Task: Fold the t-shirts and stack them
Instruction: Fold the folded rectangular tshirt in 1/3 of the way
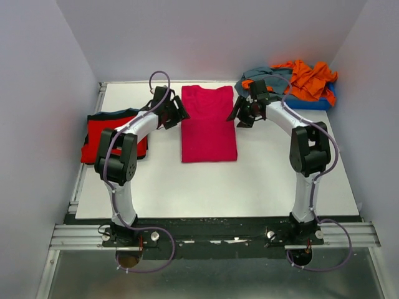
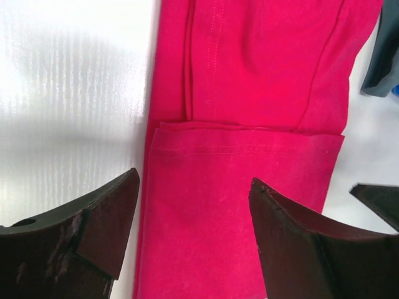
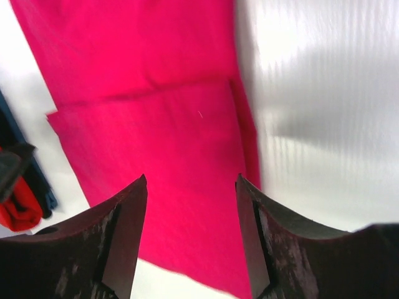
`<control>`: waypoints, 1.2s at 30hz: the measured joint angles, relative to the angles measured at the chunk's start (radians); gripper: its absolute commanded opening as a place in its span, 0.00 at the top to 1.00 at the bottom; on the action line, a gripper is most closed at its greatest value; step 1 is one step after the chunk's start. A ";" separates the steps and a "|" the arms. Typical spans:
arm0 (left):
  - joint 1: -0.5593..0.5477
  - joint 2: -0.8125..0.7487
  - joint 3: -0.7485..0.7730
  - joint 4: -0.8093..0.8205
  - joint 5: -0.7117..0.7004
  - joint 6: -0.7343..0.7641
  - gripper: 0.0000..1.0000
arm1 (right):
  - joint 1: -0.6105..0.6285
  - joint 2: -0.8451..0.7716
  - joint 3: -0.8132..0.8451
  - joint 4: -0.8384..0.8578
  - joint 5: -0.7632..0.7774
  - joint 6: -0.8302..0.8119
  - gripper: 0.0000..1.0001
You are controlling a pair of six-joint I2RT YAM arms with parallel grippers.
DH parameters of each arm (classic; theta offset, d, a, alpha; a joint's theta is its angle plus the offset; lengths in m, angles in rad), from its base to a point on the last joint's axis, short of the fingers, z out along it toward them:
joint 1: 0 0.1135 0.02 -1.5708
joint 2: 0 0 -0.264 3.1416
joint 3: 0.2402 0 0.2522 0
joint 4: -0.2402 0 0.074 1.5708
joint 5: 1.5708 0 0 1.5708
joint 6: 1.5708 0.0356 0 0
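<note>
A magenta-pink t-shirt [image 1: 209, 124] lies folded into a tall rectangle at the table's middle. My left gripper [image 1: 181, 113] hovers at its upper left edge and my right gripper [image 1: 236, 113] at its upper right edge. Both stand open with nothing between the fingers. In the left wrist view the open left gripper [image 2: 193, 177] hangs over the pink t-shirt [image 2: 249, 205]. The right wrist view shows the open right gripper [image 3: 191, 179] over the same pink t-shirt [image 3: 174, 156]. A bright red t-shirt [image 1: 115, 134] lies folded at the left. Orange [image 1: 308, 78] and grey-teal [image 1: 259, 75] t-shirts are heaped at the back right.
A blue tray [image 1: 315, 103] under the heap sits in the back right corner. White walls close in the table at the back and both sides. The table's bare white surface [image 1: 206, 187] stretches from the pink shirt toward the arm bases.
</note>
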 measured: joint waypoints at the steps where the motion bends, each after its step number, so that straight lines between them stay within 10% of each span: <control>1: 0.000 -0.004 -0.002 -0.001 -0.003 0.006 0.19 | 0.000 -0.030 -0.047 0.011 0.005 -0.002 0.35; 16: -0.074 -0.294 -0.471 0.038 -0.026 0.042 0.39 | 0.007 -0.446 -0.738 0.217 -0.029 -0.026 0.49; 36: -0.090 -0.343 -0.559 0.060 -0.021 0.035 0.42 | 0.027 -0.411 -0.784 0.322 -0.103 -0.047 0.55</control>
